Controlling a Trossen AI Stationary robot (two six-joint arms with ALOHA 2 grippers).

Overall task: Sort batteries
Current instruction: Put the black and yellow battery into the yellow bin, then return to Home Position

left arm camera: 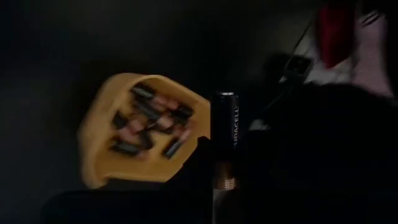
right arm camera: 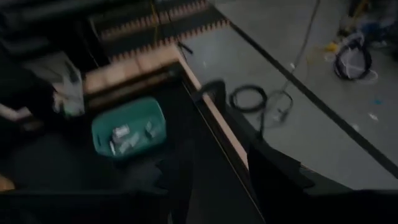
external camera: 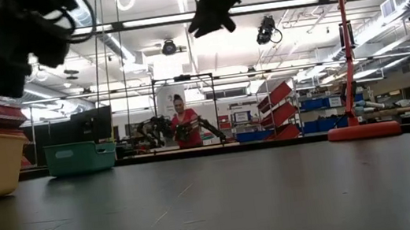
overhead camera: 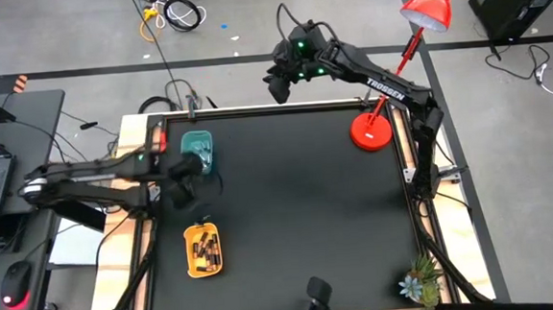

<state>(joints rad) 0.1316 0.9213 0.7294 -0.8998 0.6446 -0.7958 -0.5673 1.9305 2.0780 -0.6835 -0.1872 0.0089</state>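
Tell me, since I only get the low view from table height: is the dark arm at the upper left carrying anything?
Observer: Yes. The left gripper has its jaws shut on a battery, black with a copper end.
Operator: What's inside the yellow tray? I only see its side.
Observer: The yellow tray holds a heap of dark batteries with copper ends.
Operator: And the teal one?
Observer: The teal tray holds a few whitish batteries.
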